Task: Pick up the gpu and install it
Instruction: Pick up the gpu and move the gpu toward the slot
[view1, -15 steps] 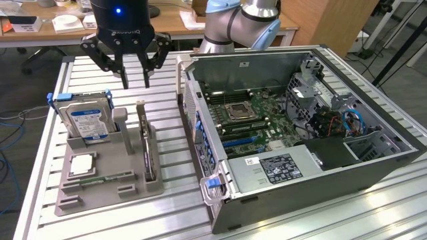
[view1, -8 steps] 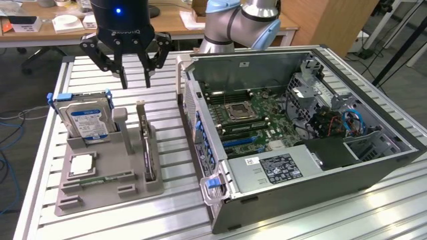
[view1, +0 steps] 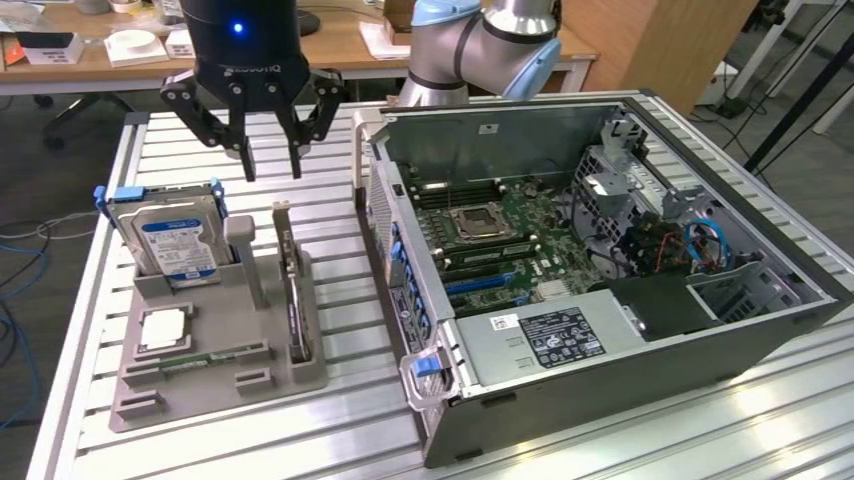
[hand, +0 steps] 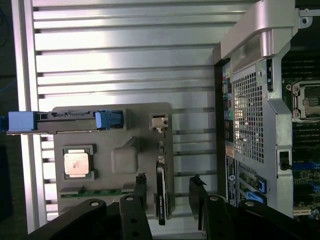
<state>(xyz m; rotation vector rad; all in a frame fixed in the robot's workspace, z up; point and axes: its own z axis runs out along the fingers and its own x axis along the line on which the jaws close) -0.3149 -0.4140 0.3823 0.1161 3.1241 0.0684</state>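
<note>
Dark and thin, the graphics card (view1: 296, 290) (hand: 161, 197) stands on its long edge in a slot of the grey tray (view1: 214, 385) (hand: 125, 120), directly below the hand (view1: 271, 165) (hand: 168, 180). The hand hovers with its fingers partly open and holds nothing; in the wrist view the card lies between the two finger lines. It looks light and stiff but fragile, and probably a little slick on its flat faces, so a hold across those faces near the middle of the upper edge seems safest. Counted: one graphics card, one hard drive (view1: 171, 240) and one processor (view1: 163, 328) off to one side of the hand, one memory stick (view1: 214, 355), and one open computer case (view1: 667, 350) to the other side, all on the slatted metal surface (view1: 347, 420).
</note>
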